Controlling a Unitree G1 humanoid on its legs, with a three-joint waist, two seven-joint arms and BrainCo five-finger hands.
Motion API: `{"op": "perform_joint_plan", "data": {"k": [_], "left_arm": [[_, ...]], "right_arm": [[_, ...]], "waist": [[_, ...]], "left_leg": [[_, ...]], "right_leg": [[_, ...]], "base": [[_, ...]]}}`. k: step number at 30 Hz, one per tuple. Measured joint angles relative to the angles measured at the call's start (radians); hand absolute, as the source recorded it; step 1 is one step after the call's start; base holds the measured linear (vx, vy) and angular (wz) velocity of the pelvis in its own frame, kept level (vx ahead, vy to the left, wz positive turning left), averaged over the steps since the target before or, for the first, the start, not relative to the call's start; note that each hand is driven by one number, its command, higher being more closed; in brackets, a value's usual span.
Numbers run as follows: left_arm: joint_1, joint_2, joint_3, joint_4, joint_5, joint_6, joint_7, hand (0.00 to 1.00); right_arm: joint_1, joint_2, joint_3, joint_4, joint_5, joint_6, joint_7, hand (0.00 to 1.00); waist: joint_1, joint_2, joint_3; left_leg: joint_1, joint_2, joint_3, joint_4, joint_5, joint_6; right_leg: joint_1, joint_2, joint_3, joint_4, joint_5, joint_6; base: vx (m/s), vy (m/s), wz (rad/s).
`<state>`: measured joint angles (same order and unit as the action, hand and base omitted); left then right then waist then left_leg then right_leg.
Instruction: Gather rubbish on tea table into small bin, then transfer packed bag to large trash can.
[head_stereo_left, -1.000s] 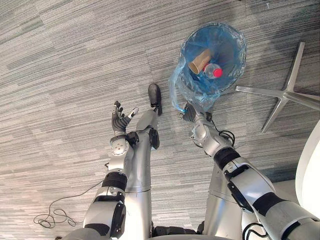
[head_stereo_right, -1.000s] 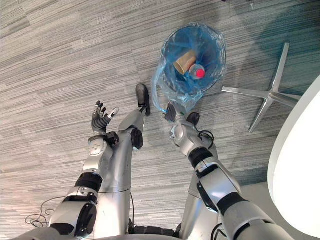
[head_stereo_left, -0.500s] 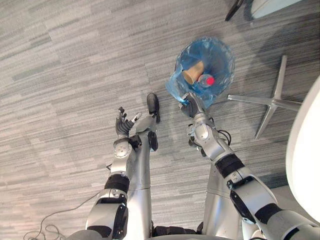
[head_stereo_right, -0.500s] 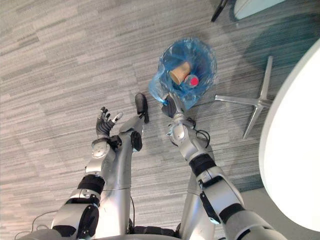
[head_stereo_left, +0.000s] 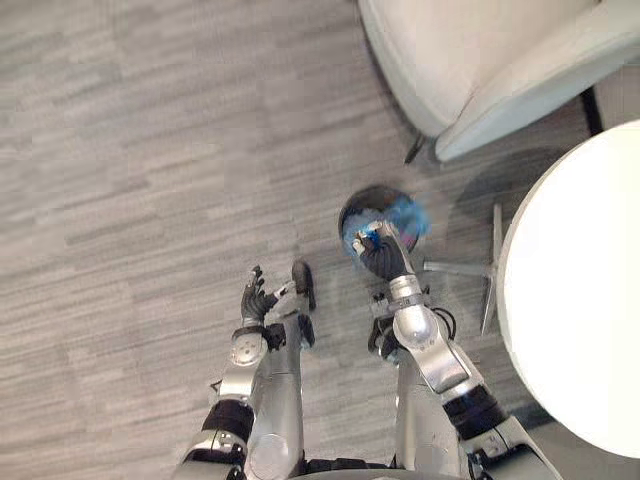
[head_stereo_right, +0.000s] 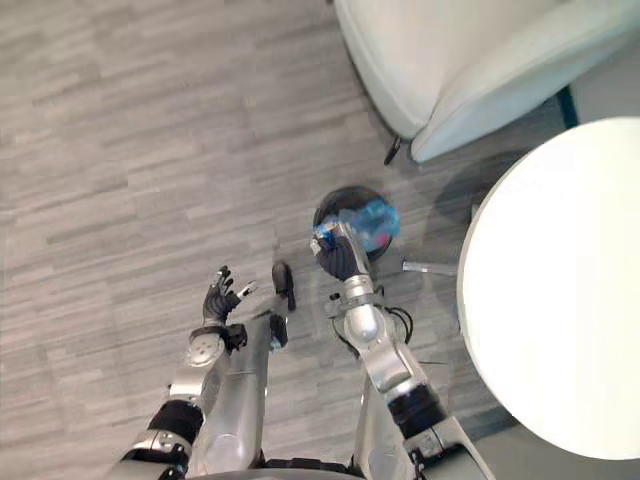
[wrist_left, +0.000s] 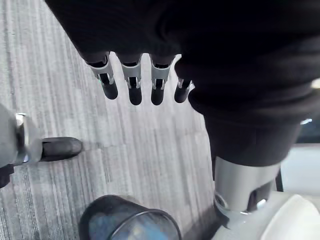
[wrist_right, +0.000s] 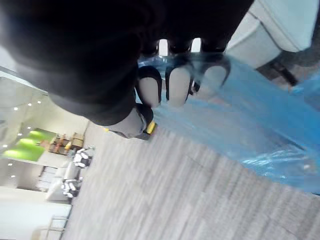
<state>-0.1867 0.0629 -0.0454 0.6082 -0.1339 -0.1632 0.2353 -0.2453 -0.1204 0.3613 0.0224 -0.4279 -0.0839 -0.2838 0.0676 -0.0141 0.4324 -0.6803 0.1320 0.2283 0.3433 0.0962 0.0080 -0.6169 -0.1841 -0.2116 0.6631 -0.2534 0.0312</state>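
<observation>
Your robot's right hand (head_stereo_left: 380, 255) is clenched on the gathered edge of the blue bag (wrist_right: 250, 115), its fingers (wrist_right: 177, 85) curled into the plastic. The small bin (head_stereo_left: 354, 202) sits just past the fingertips. The bag's lower part bunches at the bin's mouth, and you cannot tell whether it has cleared the rim. The left hand (head_stereo_left: 252, 297) is spread open and empty, well apart to the other side.

Watch 3 risks as you lift. With only 1 hand bearing the load, the thin film may stretch and slip or tear. The bag may catch on the rim and tip the bin. A swinging bag may hit the white table (head_stereo_left: 575, 300) near the right hand's outer side, or the armchair (head_stereo_left: 470, 60) beyond the bin.

No writing is legible on bag or bin.
</observation>
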Motion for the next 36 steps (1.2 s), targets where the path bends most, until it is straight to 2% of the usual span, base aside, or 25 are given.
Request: {"op": "perform_joint_plan", "data": {"k": [2, 4, 6, 8, 11, 13, 15, 21, 25, 31, 34, 36], "left_arm": [[0.033, 0.005, -0.015, 0.003, 0.005, 0.001, -0.009, 0.0], [0.058, 0.03, -0.065, 0.035, 0.022, 0.002, -0.021, 0.0], [0.089, 0.038, -0.082, 0.047, 0.031, 0.002, -0.024, 0.0], [0.102, 0.047, -0.083, 0.068, 0.032, 0.002, -0.034, 0.0], [0.107, 0.065, -0.101, 0.069, 0.034, 0.003, -0.038, 0.0], [0.126, 0.071, -0.108, 0.059, 0.05, 0.003, -0.04, 0.0], [0.17, 0.08, -0.119, 0.007, 0.067, 0.003, -0.042, 0.0], [0.249, 0.103, -0.121, -0.165, 0.068, 0.0, -0.063, 0.0], [0.298, 0.13, -0.12, -0.289, 0.068, -0.005, -0.084, 0.0], [0.321, 0.168, -0.111, -0.491, 0.078, -0.048, -0.102, 0.0], [0.317, 0.195, -0.111, -0.552, 0.078, -0.075, -0.102, 0.0], [0.316, 0.229, -0.113, -0.603, 0.078, -0.087, -0.103, 0.0]], "right_arm": [[0.015, -0.016, 0.013, -0.024, 0.008, -0.013, 0.006, 1.0], [0.014, -0.051, 0.015, -0.023, 0.009, -0.025, 0.026, 1.0], [0.013, -0.08, 0.014, -0.024, 0.035, -0.03, 0.043, 1.0], [0.012, -0.097, 0.001, -0.024, 0.046, -0.042, 0.052, 1.0], [0.006, -0.13, -0.032, -0.025, 0.074, -0.05, 0.073, 1.0], [0.011, -0.165, -0.05, -0.028, 0.102, -0.052, 0.095, 1.0], [0.041, -0.199, -0.082, -0.073, 0.146, -0.068, 0.114, 1.0], [0.056, -0.263, -0.121, -0.142, 0.215, -0.106, 0.141, 1.0], [0.054, -0.312, -0.128, -0.155, 0.285, -0.111, 0.176, 1.0], [0.005, -0.443, -0.128, -0.172, 0.451, -0.15, 0.246, 1.0], [-0.011, -0.479, -0.128, -0.201, 0.509, -0.16, 0.268, 1.0], [-0.033, -0.496, -0.127, -0.212, 0.554, -0.182, 0.286, 1.0]], "waist": [[-0.005, -0.005, -0.045], [-0.006, -0.014, -0.084], [-0.009, -0.016, -0.119], [-0.027, -0.021, -0.144], [-0.035, -0.023, -0.154], [-0.052, -0.023, -0.165], [-0.055, -0.022, -0.209], [-0.055, -0.02, -0.234], [-0.055, -0.011, -0.259], [-0.055, 0.022, -0.301], [-0.055, 0.029, -0.312], [-0.057, 0.029, -0.314]], "left_leg": [[0.043, -0.008, -0.001, -0.05, 0.009, -0.013], [0.149, -0.031, -0.009, -0.178, 0.036, -0.046], [0.207, -0.032, -0.01, -0.241, 0.067, -0.032], [0.238, -0.036, -0.014, -0.272, 0.087, -0.018], [0.292, -0.038, -0.019, -0.315, 0.095, -0.017], [0.354, -0.043, -0.021, -0.355, 0.098, -0.019], [0.393, -0.044, -0.019, -0.399, 0.103, -0.026], [0.465, -0.047, -0.035, -0.437, 0.106, -0.033], [0.491, -0.049, -0.047, -0.438, 0.106, -0.033], [0.516, -0.049, -0.081, -0.439, 0.104, -0.035], [0.52, -0.047, -0.085, -0.441, 0.103, -0.036], [0.531, -0.047, -0.084, -0.442, 0.103, -0.036]], "right_leg": [[0.039, 0.005, -0.003, -0.041, 0.003, 0.005], [0.121, 0.015, -0.003, -0.131, 0.022, 0.014], [0.172, 0.032, -0.003, -0.187, 0.042, 0.014], [0.204, 0.038, -0.007, -0.219, 0.05, 0.013], [0.264, 0.048, -0.014, -0.268, 0.06, 0.016], [0.332, 0.054, -0.02, -0.318, 0.066, 0.022], [0.371, 0.064, -0.021, -0.368, 0.079, 0.026], [0.463, 0.076, -0.029, -0.447, 0.094, 0.027], [0.507, 0.081, -0.034, -0.478, 0.1, 0.026], [0.545, 0.097, -0.042, -0.514, 0.12, 0.027], [0.551, 0.101, -0.039, -0.527, 0.128, 0.027], [0.561, 0.101, -0.035, -0.53, 0.132, 0.028]], "base": [[0.14, -0.069, -0.01], [0.16, -0.063, -0.07], [0.18, -0.045, -0.14], [0.21, -0.047, -0.02], [0.16, -0.035, -0.02], [0.14, -0.014, 0.01], [0.12, 0.001, -0.04], [0.08, -0.008, 0.01], [0.03, -0.011, 0.03], [-0.02, -0.002, 0.02], [-0.06, 0.012, -0.02], [-0.06, 0.016, -0.05]]}}
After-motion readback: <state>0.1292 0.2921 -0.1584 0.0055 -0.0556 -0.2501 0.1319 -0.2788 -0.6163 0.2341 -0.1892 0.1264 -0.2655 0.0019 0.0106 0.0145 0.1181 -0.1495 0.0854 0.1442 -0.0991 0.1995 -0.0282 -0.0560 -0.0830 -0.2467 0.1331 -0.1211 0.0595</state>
